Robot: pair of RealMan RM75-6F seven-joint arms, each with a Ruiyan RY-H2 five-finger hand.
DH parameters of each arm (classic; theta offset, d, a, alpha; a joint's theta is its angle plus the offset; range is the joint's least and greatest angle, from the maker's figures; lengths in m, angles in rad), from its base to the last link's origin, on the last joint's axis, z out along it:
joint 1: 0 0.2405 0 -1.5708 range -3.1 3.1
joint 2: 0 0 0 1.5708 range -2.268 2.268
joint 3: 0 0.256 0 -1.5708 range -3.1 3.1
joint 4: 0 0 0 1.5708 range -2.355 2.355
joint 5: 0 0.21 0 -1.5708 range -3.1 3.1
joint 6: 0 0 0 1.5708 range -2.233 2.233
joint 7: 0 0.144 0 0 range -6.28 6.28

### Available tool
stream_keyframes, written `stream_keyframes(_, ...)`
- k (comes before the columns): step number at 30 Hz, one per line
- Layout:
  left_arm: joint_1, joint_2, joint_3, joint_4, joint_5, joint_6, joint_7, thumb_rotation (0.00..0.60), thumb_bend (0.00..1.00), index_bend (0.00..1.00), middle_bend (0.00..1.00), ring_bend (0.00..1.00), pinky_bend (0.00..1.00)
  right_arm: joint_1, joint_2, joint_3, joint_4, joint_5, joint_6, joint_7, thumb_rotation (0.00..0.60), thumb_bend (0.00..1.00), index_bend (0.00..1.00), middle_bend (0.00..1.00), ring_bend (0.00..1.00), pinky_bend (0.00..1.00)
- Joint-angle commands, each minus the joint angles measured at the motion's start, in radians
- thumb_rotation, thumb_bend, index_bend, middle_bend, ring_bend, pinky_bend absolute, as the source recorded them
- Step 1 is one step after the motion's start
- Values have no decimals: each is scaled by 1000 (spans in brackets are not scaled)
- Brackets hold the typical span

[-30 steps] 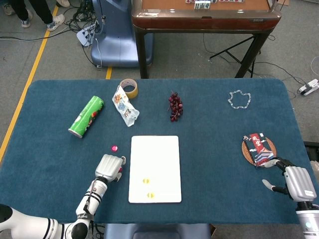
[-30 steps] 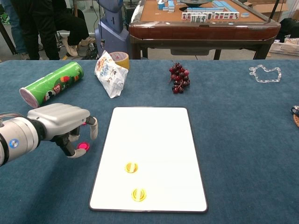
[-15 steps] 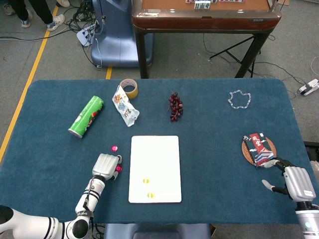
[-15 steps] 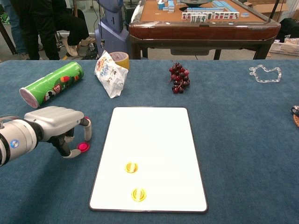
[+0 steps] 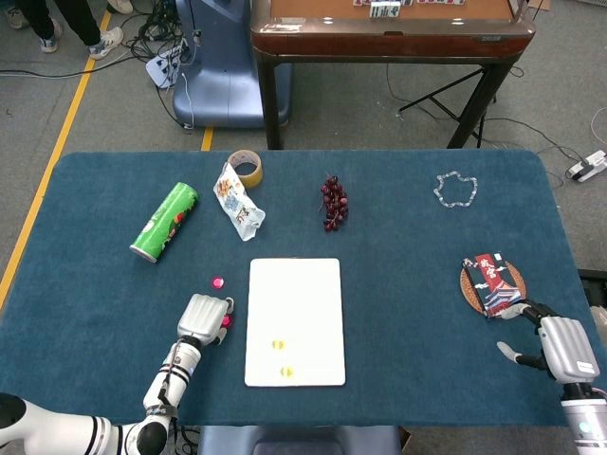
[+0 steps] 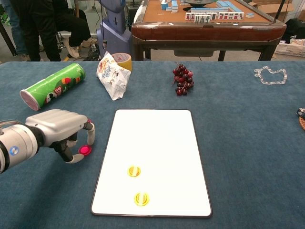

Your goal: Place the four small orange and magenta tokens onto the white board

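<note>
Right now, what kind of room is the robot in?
Probably a robot lab or workshop: cables and a power strip lie on the floor, yellow floor tape marks a zone, and a mahjong table stands behind the blue table.

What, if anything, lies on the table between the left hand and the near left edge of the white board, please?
In the chest view, one magenta token lies on the cloth there, framed by the left hand's curled fingers, just off the white board.
</note>
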Motion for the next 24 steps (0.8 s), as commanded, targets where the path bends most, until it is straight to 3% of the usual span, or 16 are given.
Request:
stream_keyframes(1,5,-8,9,13,23,5,2,600,358,488,1000,1000,1000,0,0,0,1,0,0,0,600,133,434,373,364,518)
stream_keyframes(24,25,-33,10,55,73,7,30,600,358,518,1000,1000,1000,1,-6,-2,7,2,-5,1,600,133,434,373,364,518)
